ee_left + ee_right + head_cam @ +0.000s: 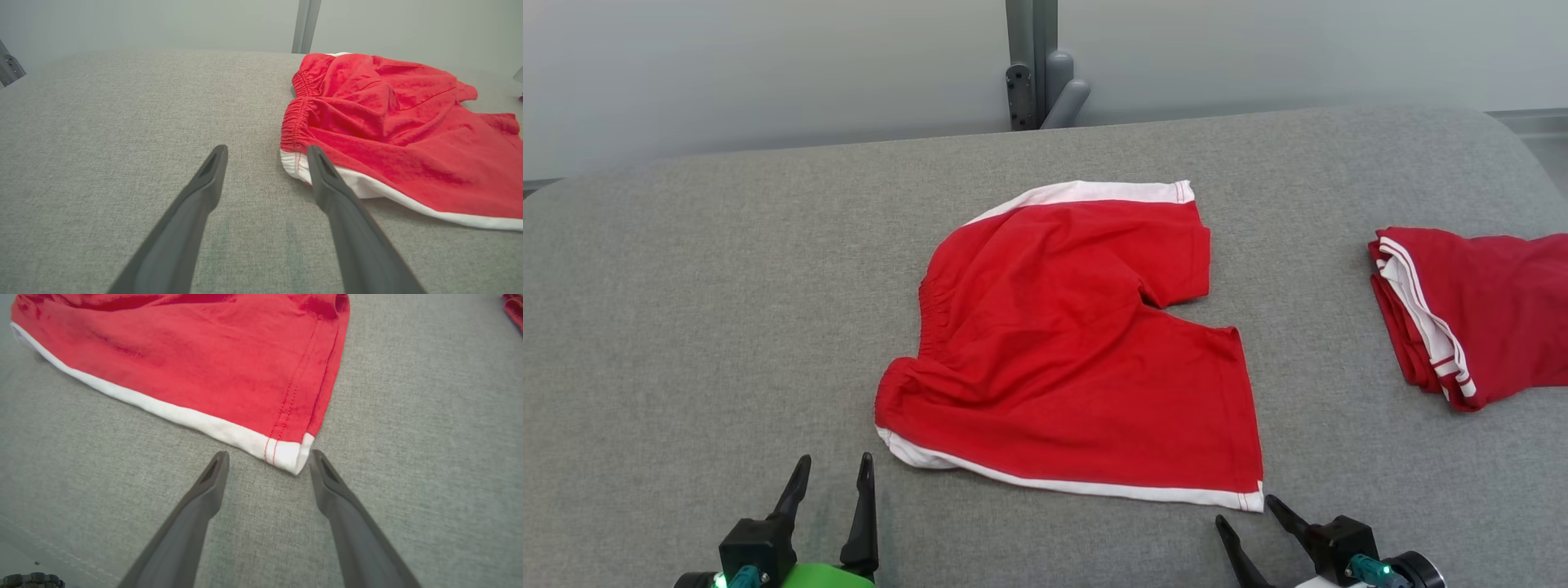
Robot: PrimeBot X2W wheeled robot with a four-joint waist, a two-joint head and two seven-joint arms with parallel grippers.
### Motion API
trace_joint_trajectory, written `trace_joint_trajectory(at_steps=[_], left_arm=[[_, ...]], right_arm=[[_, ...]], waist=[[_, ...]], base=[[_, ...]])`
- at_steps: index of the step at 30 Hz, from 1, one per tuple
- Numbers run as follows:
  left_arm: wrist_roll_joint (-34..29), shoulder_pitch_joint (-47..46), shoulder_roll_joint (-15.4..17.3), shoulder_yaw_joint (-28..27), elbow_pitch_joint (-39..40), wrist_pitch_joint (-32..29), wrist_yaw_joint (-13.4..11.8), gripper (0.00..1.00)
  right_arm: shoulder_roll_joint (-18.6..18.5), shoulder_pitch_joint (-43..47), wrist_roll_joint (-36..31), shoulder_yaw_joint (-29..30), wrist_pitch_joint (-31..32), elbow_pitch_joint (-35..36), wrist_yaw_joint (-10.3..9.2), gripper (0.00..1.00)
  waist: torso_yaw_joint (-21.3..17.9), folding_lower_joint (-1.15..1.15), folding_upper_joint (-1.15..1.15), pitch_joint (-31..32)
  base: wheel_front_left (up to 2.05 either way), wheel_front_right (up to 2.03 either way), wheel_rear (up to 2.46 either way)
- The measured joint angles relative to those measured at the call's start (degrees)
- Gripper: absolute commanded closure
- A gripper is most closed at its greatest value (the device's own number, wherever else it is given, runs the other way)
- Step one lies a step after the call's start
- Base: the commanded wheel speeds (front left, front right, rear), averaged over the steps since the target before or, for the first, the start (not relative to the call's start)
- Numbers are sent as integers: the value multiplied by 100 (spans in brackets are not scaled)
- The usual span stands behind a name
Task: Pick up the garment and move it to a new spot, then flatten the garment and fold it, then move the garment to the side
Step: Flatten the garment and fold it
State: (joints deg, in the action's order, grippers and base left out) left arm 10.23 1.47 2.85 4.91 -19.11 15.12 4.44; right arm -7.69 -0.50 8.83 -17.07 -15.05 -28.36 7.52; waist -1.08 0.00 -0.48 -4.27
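Lying spread, a little rumpled, on the grey counter (686, 286) just ahead of both end effectors: one pair of red shorts (1070, 343) with white side stripes and an elastic waistband (296, 118). Left end effector (835, 459): fingers wide apart, empty, with the waistband corner just beside its right finger. Right end effector (1245, 508): fingers wide apart, empty, with the white hem corner (292, 455) just beyond its tips. Handling, as judged: light, limp knit, not stiff, not fragile; likely to sag and drape once lifted, and may drag on the cloth surface. Suggested hold: pinch the two near corners, one per end effector, both layers together. Also present: a second red garment (1478, 310), folded, well off to the right end effector's right.
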Motion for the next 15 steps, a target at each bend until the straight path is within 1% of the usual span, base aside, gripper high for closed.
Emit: trace_joint_trajectory(at_steps=[14, 15], left_arm=[[30, -83, 0, 42, -24, 0, 1, 0], [30, -84, 0, 42, -24, 0, 1, 0]], right_arm=[[-100, -171, 121, -231, -1, -170, 0, 0], [-110, -185, 130, -240, -1, -175, 0, 1]], waist=[[103, 0, 0, -91], [108, 0, 0, -96]], base=[[0, 0, 0], [0, 0, 0]])
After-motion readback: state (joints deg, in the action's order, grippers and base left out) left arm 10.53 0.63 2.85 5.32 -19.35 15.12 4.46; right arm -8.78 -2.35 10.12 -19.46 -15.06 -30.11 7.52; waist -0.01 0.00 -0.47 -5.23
